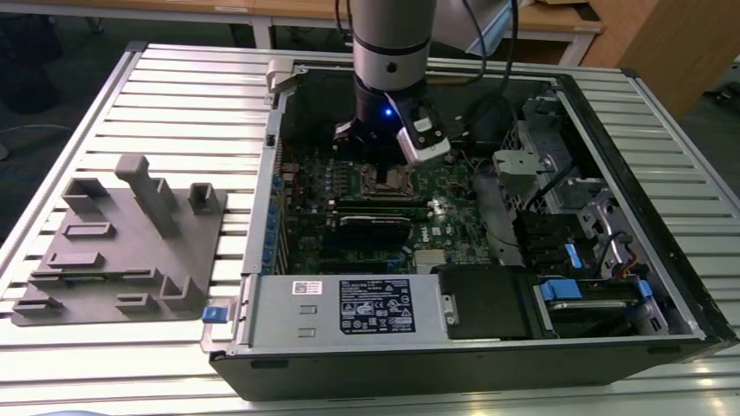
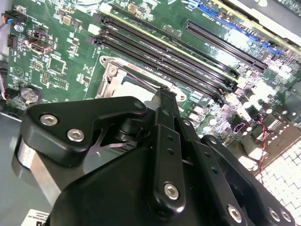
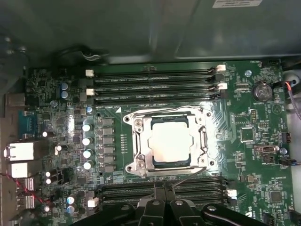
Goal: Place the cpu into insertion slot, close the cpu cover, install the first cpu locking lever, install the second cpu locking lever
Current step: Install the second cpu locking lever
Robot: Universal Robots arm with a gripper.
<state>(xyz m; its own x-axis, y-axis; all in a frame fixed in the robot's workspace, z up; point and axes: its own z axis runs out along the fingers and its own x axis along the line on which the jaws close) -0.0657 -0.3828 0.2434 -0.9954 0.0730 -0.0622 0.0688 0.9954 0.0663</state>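
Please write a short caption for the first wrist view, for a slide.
Gripper hovering beside the insertion slot, where the cpu sits under the closed cpu cover.

So the arm is coming in straight down, silver tube basically vertical, with the black wrist section below it and a little blue light glowing on the side. A white-and-black block (one of the cameras, I think) is bolted on toward the exterior view's right. The gripper hangs low, black linkage arms and bolts showing in both wrist views, and its fingers sit pressed together with no gap between them.
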